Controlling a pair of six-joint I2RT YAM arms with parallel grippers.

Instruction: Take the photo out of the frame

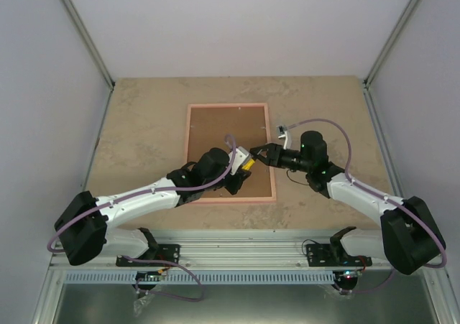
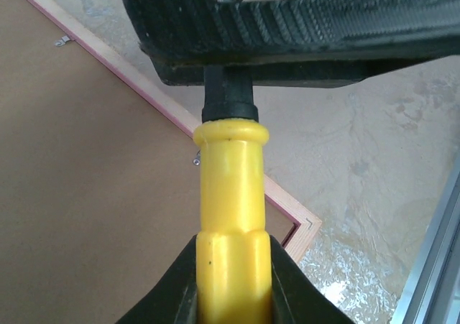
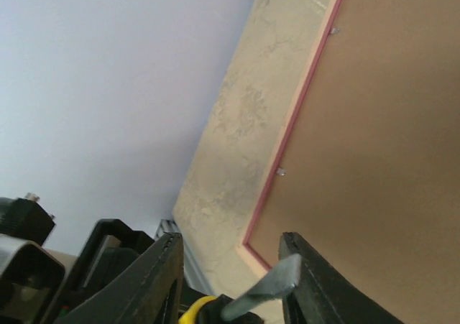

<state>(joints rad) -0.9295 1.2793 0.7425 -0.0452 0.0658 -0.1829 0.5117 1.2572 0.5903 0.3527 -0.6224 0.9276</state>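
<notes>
The frame [image 1: 188, 133] lies face down on the table with its brown back [image 1: 223, 126] up, so the photo is hidden. My left gripper [image 1: 241, 164] is shut on the yellow handle of a flat-bladed tool [image 2: 231, 187] above the frame's near right corner [image 2: 305, 230]. My right gripper [image 1: 260, 154] meets it from the right. In the right wrist view its jaws [image 3: 231, 241] stand apart around the tool's grey blade [image 3: 266, 292], which lies against one finger only. Its ribbed finger [image 2: 323, 22] crosses the top of the left wrist view.
Small metal tabs [image 2: 195, 160] [image 3: 280, 171] sit along the frame's pink inner edge. Bare beige tabletop [image 1: 144, 123] surrounds the frame, with white walls on three sides. An aluminium rail [image 1: 237, 245] runs along the near edge.
</notes>
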